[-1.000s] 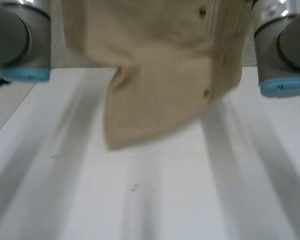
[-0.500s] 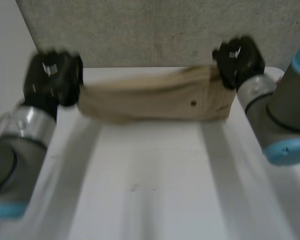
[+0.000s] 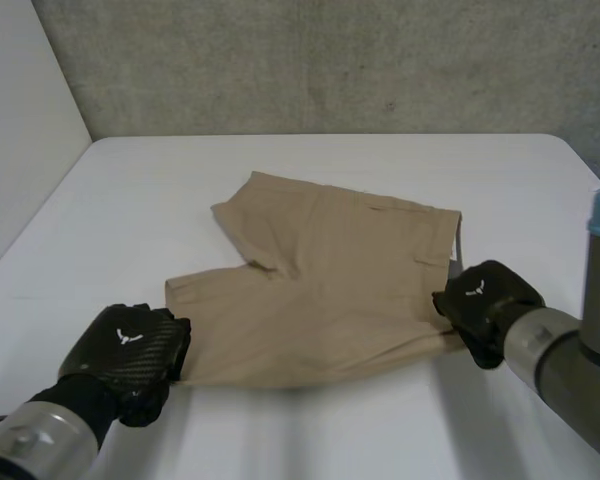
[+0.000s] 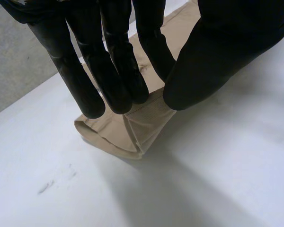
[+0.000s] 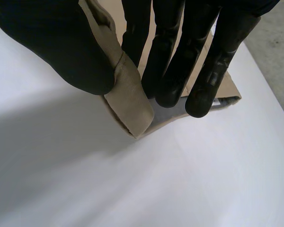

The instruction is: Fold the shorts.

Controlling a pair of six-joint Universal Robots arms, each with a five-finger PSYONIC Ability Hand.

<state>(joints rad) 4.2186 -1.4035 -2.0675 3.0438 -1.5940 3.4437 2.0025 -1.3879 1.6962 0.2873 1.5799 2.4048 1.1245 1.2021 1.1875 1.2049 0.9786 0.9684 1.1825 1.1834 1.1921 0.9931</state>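
The tan shorts (image 3: 320, 280) are being laid on the white table (image 3: 310, 430), their near edge still held up, with the waistband to the right and the legs to the left. My left hand (image 3: 130, 350) is low above the table at the near leg's hem corner. In the left wrist view its fingers (image 4: 113, 71) and thumb pinch that hem (image 4: 132, 130). My right hand (image 3: 485, 300) is at the near waistband corner. In the right wrist view its thumb (image 5: 61, 42) and fingers pinch the folded waistband edge (image 5: 130, 92).
A grey wall (image 3: 330, 60) stands behind the table's far edge, and a pale panel (image 3: 20, 150) borders its left side. Bare table lies all around the shorts.
The shorts hung in the air close to the camera, then swung out over the far side. Now their far part lies on the table, and both hands have come down low over the table near me.
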